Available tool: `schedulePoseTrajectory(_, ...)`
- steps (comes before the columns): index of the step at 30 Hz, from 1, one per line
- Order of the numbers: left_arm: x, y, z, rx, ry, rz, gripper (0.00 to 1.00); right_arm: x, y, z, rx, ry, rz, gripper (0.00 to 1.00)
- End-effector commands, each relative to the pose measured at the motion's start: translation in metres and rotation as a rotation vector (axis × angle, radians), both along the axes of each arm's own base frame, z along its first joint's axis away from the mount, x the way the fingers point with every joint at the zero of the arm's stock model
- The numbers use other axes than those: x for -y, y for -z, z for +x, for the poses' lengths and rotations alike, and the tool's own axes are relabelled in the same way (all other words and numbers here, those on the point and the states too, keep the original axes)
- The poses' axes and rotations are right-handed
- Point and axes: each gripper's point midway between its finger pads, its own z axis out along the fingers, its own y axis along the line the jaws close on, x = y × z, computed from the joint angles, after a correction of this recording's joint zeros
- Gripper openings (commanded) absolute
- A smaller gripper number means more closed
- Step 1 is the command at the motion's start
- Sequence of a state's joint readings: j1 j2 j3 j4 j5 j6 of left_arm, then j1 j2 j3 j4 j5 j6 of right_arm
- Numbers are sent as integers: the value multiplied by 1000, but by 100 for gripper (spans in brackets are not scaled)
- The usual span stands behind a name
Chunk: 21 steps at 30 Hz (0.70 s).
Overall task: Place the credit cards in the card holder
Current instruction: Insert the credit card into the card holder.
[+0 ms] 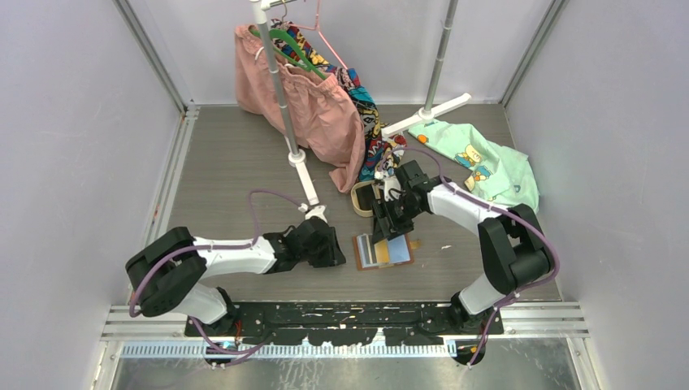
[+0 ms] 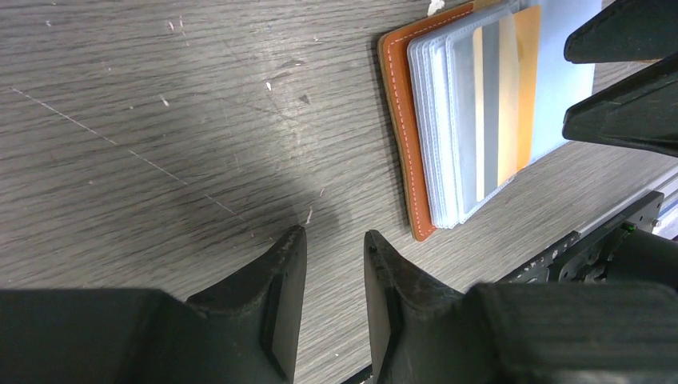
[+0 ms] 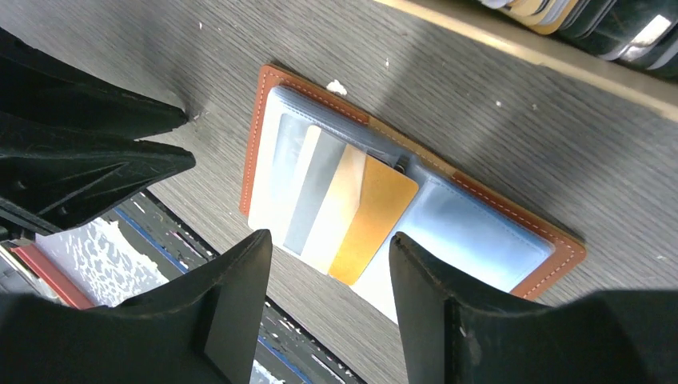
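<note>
Card holder: the card holder [image 3: 552, 248] lay open flat on the table [image 2: 144, 120], tan cover down and pockets up, in front of the two bases and between the arms.
Card in play: the yellow-orange card [image 3: 376, 216] sat on the clear sleeves, one corner reaching over the fold toward the bluish pocket. Whether it was fully seated could not be told.
Right gripper: the right gripper [image 3: 328, 240] hung right over that card, jaws spread wide, nothing between them.
Key relation: the card lay straight below the right jaws. Its long axis ran steeply on a diagonal in the wrist view, so the fingers flanked its narrow width, not its length.
Left gripper: the left gripper [image 2: 333, 234] was just beside the holder's outer stitched edge, over bare table, jaws only a little apart and empty.
Nearer arm: the right, clearly, for the card; the left looked placed to steady the cover.
Spare cards: more cards [image 3: 560, 12] waited in the beige tray [image 3: 512, 44] just beyond the holder, on the right arm's side.
Next move, likely: a reach back to that tray, or a nudge on the orange card.
</note>
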<state>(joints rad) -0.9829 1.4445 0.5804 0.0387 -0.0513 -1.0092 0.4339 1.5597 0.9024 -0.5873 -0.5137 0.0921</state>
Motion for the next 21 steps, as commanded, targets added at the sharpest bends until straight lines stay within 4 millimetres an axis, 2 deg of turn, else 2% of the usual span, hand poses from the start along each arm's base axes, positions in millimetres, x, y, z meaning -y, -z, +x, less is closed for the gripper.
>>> schedulePoseTrajectory(1,10,-6,4,27,22,-35,33,-5,-20,6,34,-29,50,62)
schedulePoseTrajectory(6,12,-6,5,30,25,-31,33,4,-22,15,78,-22,-13,57)
schedulePoseTrajectory(7,11,-5,5,32,21,-27,33,8,-22,17,96,-18,-30,51)
schedulePoseTrajectory(10,11,-2,6,26,19,-20,33,16,-20,21,121,-9,-76,24)
schedulePoseTrajectory(12,12,0,6,21,21,-17,32,21,-17,24,126,-12,-113,12)
schedulePoseTrajectory(15,14,2,8,18,25,-19,32,30,-9,27,121,-27,-175,7)
schedulePoseTrajectory(21,20,4,10,10,41,-19,32,33,8,26,42,-55,-227,6)
